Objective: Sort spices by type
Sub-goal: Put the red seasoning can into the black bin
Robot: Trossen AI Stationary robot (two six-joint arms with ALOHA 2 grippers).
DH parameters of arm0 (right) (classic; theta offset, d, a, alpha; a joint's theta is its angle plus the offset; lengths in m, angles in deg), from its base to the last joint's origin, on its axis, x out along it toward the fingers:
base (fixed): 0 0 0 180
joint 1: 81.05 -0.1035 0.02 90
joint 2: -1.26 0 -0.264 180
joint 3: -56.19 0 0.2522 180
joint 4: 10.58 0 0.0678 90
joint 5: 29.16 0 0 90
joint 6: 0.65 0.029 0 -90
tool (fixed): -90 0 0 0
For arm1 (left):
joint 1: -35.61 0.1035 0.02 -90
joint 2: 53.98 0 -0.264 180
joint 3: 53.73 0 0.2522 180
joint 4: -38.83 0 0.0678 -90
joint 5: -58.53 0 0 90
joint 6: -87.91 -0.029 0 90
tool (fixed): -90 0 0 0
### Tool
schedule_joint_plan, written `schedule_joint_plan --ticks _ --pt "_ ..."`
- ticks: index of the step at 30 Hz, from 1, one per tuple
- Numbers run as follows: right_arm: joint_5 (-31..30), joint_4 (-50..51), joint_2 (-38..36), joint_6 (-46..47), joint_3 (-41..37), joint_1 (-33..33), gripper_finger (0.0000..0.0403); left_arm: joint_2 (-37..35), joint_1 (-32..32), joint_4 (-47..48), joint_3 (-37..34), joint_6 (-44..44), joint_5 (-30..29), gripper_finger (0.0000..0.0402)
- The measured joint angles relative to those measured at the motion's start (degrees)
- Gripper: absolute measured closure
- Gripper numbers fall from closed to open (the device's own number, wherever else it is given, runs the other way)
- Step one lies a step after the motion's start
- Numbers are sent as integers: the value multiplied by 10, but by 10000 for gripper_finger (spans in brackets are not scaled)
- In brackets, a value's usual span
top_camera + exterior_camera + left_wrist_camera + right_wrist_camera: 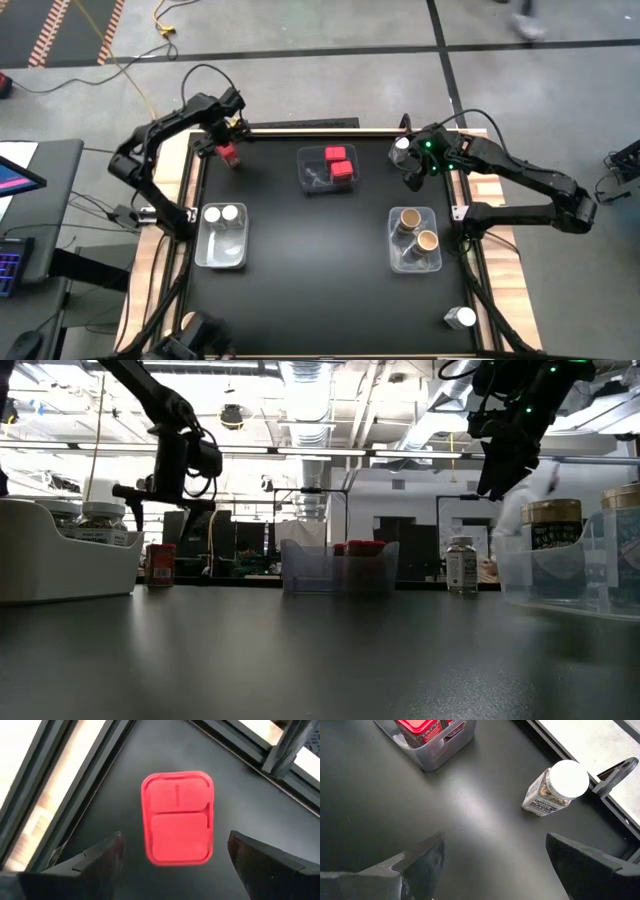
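Left tool (170,857) released, spread above red spice (177,817) near middle bin (322,178); off-centre descent risks toppling it. Right tool (492,860) released.

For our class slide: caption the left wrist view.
Left gripper, jaws open, hovers over a red spice container standing on the black table.

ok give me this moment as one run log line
left gripper: open over red spice, far left | right gripper: open near white-capped jar, far right | bins: two red, two white, two brown
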State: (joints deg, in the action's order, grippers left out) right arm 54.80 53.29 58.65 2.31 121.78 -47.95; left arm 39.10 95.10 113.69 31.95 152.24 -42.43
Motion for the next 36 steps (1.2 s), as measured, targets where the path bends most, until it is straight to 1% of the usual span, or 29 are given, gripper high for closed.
schedule_joint_plan --ticks 5,11,17,24,29,36 --pt "0 2 0 3 0 0 31 24 2 -21 0 -2 -10 63" --pt "0 2 0 5 0 0 31 56 11 -28 0 -26 3 63" --pt "0 2 0 6 0 0 31 63 15 -39 0 -37 3 68" --pt "0 0 0 6 0 0 31 63 21 -35 0 -36 8 104" --pt "0 -1 0 6 0 0 31 63 21 -34 0 -36 27 128" --pt "0 -1 0 6 0 0 31 63 21 -33 0 -70 56 160"
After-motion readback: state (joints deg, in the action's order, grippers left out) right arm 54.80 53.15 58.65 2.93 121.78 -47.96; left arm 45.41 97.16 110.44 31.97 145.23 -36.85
